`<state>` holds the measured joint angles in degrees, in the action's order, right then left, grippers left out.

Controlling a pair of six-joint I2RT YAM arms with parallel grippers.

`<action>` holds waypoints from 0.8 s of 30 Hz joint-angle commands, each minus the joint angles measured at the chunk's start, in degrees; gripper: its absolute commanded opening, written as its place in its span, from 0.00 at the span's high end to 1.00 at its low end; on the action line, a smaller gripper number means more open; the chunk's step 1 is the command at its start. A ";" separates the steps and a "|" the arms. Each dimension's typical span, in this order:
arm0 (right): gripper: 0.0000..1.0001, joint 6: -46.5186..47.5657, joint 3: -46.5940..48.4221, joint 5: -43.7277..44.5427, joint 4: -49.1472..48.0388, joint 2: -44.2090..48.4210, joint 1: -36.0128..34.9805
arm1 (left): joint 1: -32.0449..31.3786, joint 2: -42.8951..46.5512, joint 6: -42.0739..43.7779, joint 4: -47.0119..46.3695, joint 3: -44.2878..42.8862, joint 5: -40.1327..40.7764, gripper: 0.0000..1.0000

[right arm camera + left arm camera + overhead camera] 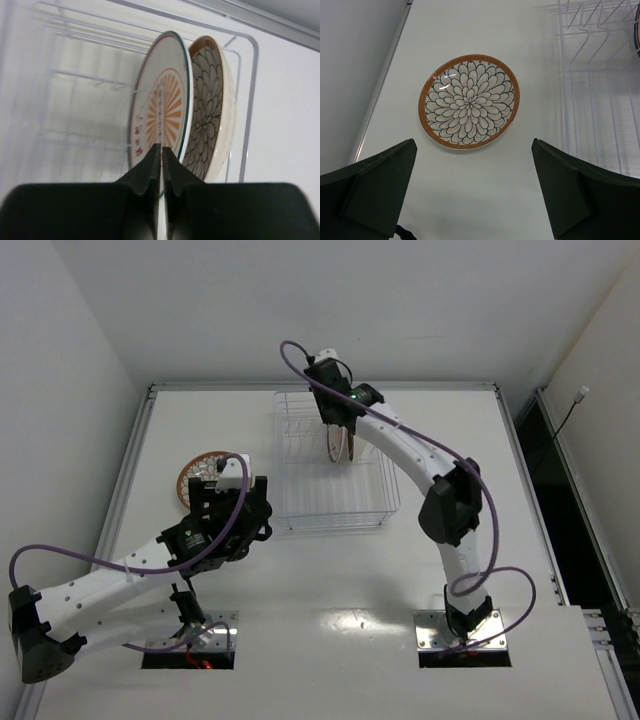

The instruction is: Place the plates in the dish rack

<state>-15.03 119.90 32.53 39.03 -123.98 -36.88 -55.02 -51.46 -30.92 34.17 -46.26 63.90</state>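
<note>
Left tool [474,150] released over flat plate [469,101] | right tool [161,150] clenched; sunburst plate [172,100], rear plate [210,90] racked

txt: none legible in any view | R wrist cam: white round plate w/ orange sunburst centre & grey-green rim [172,107] has small red marks low on its face, too blurry for me to read | brands/labels/nos.: none I can make out
</note>
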 commanded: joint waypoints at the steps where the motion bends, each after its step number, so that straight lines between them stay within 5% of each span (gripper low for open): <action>1: 0.94 0.25 -2.29 -10.76 -4.91 14.16 -0.21 | 0.53 1.10 -1.25 -1.13 -0.94 1.32 0.00; 9: 0.77 -4.48 -21.88 -24.78 -6.43 39.91 -0.21 | 6.49 -3.20 -1.95 -0.60 -1.55 -2.45 0.00; 17: 0.66 -7.30 -41.84 -30.42 -2.66 64.01 -0.73 | 29.06 -17.33 6.04 -8.23 -5.05 -28.16 0.00; 20: 0.66 -7.30 -43.78 -30.42 -0.01 66.93 -0.73 | 31.99 -21.12 9.03 -10.44 -6.90 -35.75 0.00; 24: 0.65 -6.68 -48.96 -33.58 -1.23 72.03 -0.73 | 32.00 -31.66 10.34 -9.56 -14.80 -35.77 0.00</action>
<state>-21.04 73.69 2.39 38.11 -54.08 -37.32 -23.05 -78.87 -23.14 28.10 -55.48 33.56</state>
